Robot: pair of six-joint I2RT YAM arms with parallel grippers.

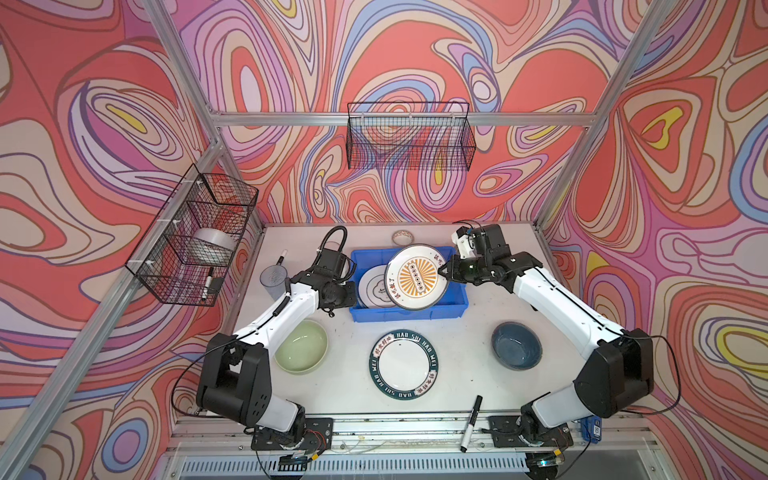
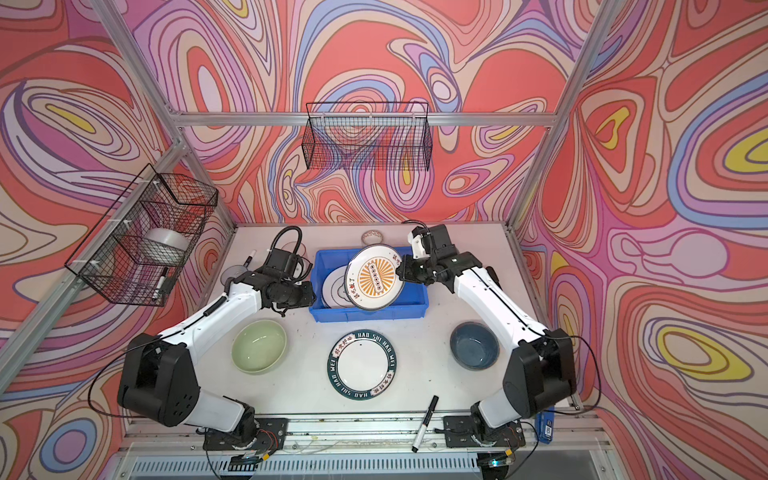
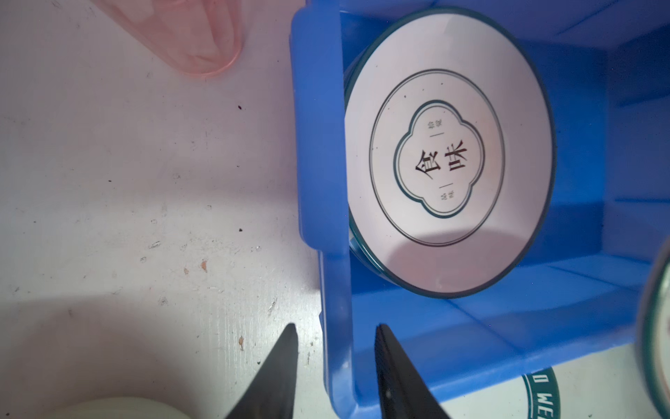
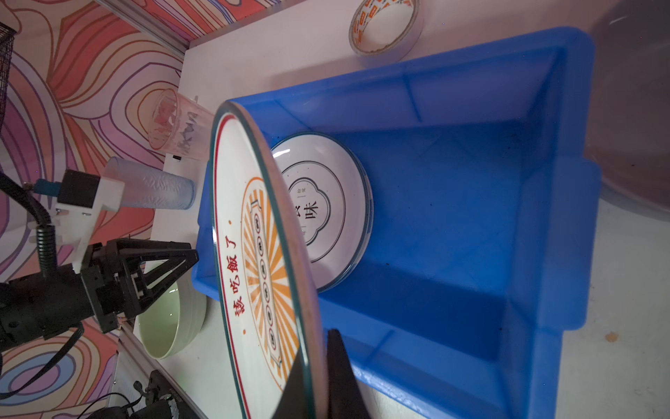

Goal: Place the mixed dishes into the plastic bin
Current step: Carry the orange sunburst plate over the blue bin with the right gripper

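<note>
Clamped on the teal rim of the orange sunburst plate (image 4: 253, 275), the right gripper (image 4: 319, 366) has its jaws closed hard on that edge. This plate, white with red characters, hangs tilted over the middle of the blue plastic bin (image 1: 455, 300). I cannot tell whether its lower edge touches the bin.

Inside the bin, at its left end and close against the wall, lies a smaller white plate with a quatrefoil emblem (image 3: 449, 156). The left gripper (image 3: 335, 326) is partly open and holds nothing. One finger is outside the bin's left wall and the other inside, with a gap showing on each side of the wall.

Both top views show a white plate with a dark lettered rim (image 1: 405, 365) on the table in front of the bin. It sits between a pale green bowl (image 1: 301, 347) on the left and a dark blue bowl (image 1: 516, 345) on the right.

A bluish tumbler (image 1: 274, 278) and a pink tumbler (image 4: 177, 123) stand near the bin's left end. A small tape roll (image 1: 402, 237) sits just behind the bin, and a marker (image 1: 471, 424) lies at the table's front edge.
</note>
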